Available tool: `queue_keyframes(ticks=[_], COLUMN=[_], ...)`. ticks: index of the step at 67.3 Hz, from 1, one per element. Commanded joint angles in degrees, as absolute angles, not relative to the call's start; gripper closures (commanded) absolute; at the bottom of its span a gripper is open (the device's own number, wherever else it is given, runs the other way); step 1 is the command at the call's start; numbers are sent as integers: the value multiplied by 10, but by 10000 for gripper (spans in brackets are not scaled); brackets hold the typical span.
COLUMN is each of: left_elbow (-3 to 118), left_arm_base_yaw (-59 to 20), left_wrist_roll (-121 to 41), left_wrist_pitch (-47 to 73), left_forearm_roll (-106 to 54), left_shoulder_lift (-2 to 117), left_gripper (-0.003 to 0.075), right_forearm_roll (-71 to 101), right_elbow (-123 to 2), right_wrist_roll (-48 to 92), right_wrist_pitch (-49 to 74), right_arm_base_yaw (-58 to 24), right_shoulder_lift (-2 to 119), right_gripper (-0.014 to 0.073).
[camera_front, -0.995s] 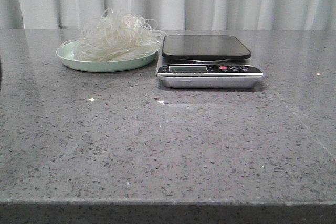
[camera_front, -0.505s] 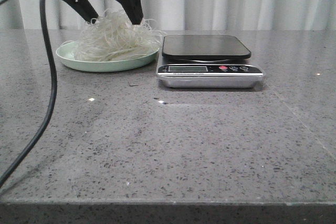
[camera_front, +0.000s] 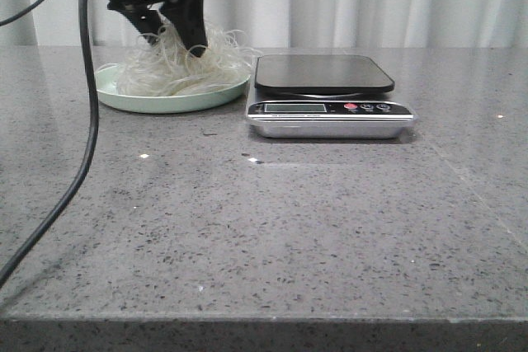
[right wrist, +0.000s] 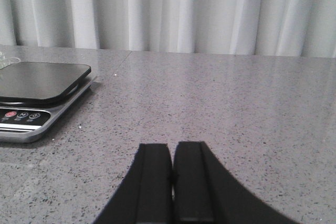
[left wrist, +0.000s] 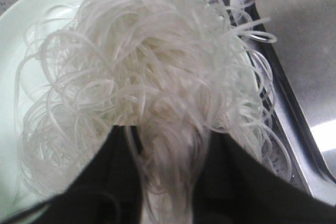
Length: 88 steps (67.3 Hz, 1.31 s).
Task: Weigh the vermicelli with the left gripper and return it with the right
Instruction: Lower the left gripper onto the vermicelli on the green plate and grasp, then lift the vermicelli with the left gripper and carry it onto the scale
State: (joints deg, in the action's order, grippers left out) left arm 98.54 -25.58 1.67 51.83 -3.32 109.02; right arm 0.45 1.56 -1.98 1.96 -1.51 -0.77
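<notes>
The vermicelli (camera_front: 216,62) is a fluffy whitish nest on the pale green plate (camera_front: 165,105) at the back left of the table. My left gripper (camera_front: 175,37), a black claw, reaches down into the top of the nest. In the left wrist view the left gripper (left wrist: 170,135) has a bundle of the vermicelli (left wrist: 152,61) gathered between its two fingers, over the plate (left wrist: 16,40). My right gripper (right wrist: 172,148) is shut and empty, low over bare table to the right of the scale (right wrist: 37,80). It does not show in the front view.
A silver kitchen scale (camera_front: 326,74) with a dark platform stands just right of the plate, and stray noodle loops reach its edge (left wrist: 304,51). The left arm's black cable (camera_front: 82,146) hangs down the left side. White curtains close off the back.
Two seconds ago no arm was in the front view. The left gripper came in above the plate, then sank into the vermicelli, and its fingers drew closer together.
</notes>
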Motion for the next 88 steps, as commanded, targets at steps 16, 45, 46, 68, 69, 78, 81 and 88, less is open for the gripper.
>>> queue_keyframes(ticks=[16, 45, 46, 68, 69, 78, 81, 88], left_elbow=[1084, 1212, 1212, 1212, 1212, 1212, 1212, 1212], left_arm_base_yaw=[-259, -345, -345, -373, -373, -373, -373, -373], left_wrist_roll=[14, 14, 14, 13, 13, 13, 13, 13], left_wrist_pitch=[538, 496, 496, 472, 474, 485, 489, 498], left_forearm_roll=[-37, -45, -45, -87, -88, -87, -87, -89], left_shoulder_lift=[1059, 1065, 1065, 1133, 1138, 1154, 1155, 1153], left_gripper=[594, 594, 594, 591, 585, 498, 407, 232], right_forearm_roll=[-4, -4, -4, -4, -4, -4, -4, -4], right_elbow=[11, 11, 11, 11, 11, 11, 11, 11], right_wrist_roll=[-20, -20, -20, -20, -20, -20, -20, -20], right_wrist_pitch=[-27, -27, -27, -27, -27, -27, -27, -27], right_arm_base_yaw=[-16, -16, -16, -16, -16, -16, -16, -16], right_shoulder_lift=[-15, -15, -15, -15, -15, -15, -15, -15], right_gripper=[427, 427, 427, 427, 427, 427, 427, 427])
